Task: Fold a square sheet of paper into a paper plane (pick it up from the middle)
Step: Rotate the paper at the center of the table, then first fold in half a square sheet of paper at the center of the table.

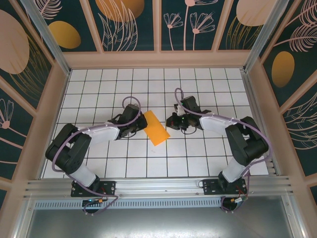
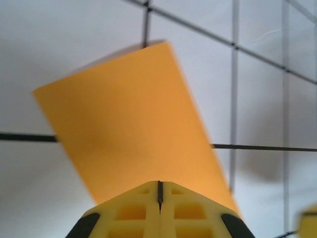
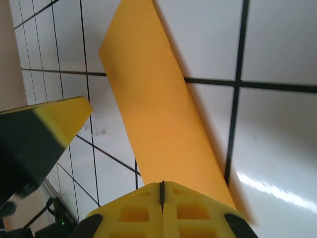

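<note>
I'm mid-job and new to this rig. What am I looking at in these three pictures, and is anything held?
You're driving two robot arms, the left arm and the right arm, bolted at the near edge of a tiled table. The wide picture looks down from above and behind them. The other two pictures come from a camera on each wrist, and the yellow wedge at the bottom of each is that arm's own jaws. On the table is one orange paper. It is a rectangle rather than a square, so it seems to be folded once. The left jaws and right jaws are both shut, with their tips on opposite sides of the paper. Neither of them is holding it, but I cannot tell whether the left jaws press on it or not.
</note>
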